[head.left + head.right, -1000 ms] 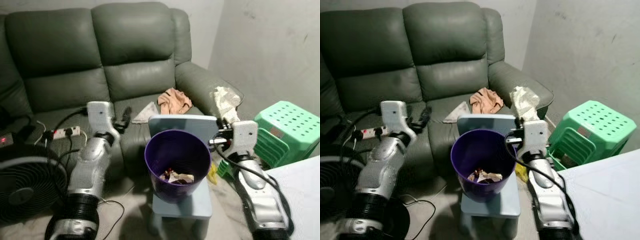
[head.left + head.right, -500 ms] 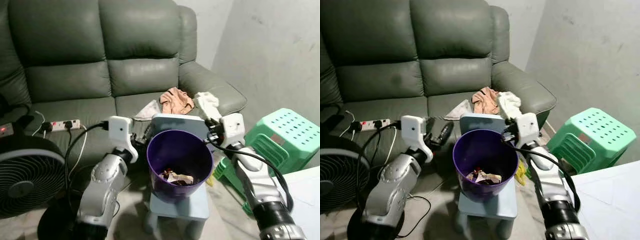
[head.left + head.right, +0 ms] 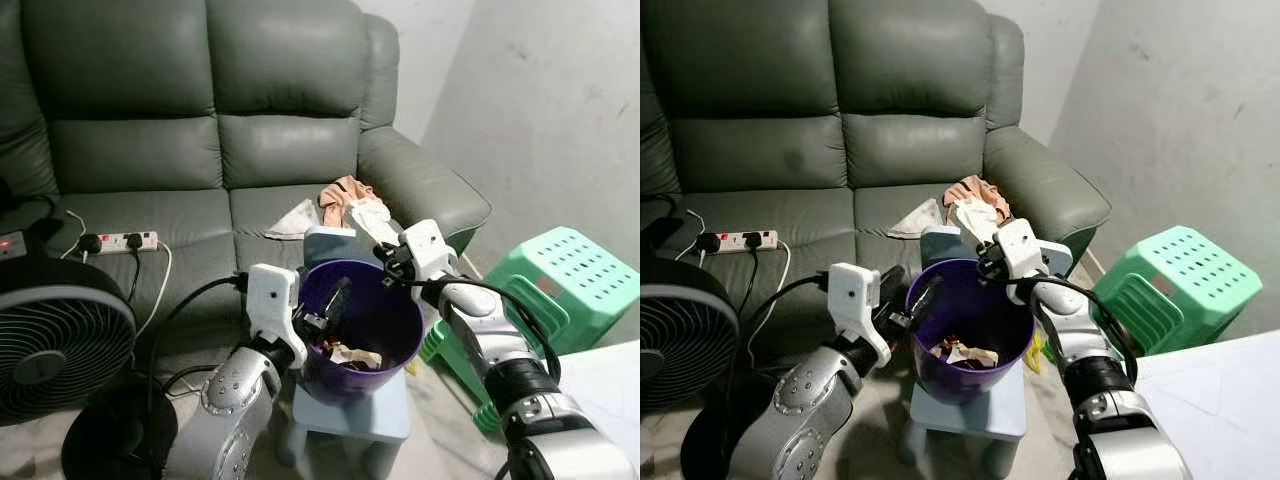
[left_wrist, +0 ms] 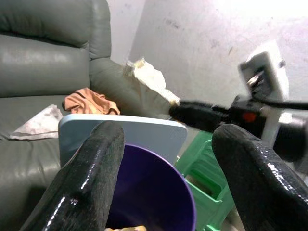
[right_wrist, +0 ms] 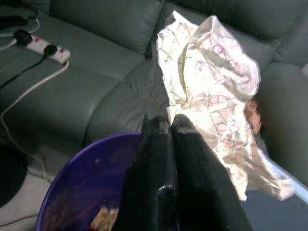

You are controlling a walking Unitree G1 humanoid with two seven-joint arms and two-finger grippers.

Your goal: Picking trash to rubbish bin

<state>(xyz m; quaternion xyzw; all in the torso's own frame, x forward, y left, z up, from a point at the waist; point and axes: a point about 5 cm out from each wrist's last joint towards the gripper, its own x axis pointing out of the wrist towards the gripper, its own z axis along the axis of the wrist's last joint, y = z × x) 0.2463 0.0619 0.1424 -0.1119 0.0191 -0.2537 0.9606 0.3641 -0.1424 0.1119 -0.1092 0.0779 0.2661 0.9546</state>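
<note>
A purple bin (image 3: 362, 325) stands on a light blue stool (image 3: 350, 415) in front of the sofa, with some scraps of trash (image 3: 352, 353) at its bottom. My right gripper (image 3: 388, 260) is shut on a crumpled white printed paper (image 3: 368, 215), held just above the bin's far rim. The right wrist view has the shut fingers (image 5: 163, 144) pinching the paper (image 5: 211, 86) over the bin (image 5: 91, 183). My left gripper (image 3: 325, 308) is open with nothing in it, at the bin's left rim. Its two fingers (image 4: 91, 178) stand wide apart over the bin's mouth.
An orange cloth (image 3: 345, 197) and a white sheet (image 3: 292, 220) lie on the grey sofa's seat. A power strip (image 3: 118, 241) with cables rests on the seat at the left. A black fan (image 3: 55, 350) stands at the left, a green plastic stool (image 3: 560, 275) at the right.
The right gripper has carried the paper from over the sofa's arm inward to the bin's far rim. The left arm has swung in from the sofa to the bin's left rim. The camera has shifted.
</note>
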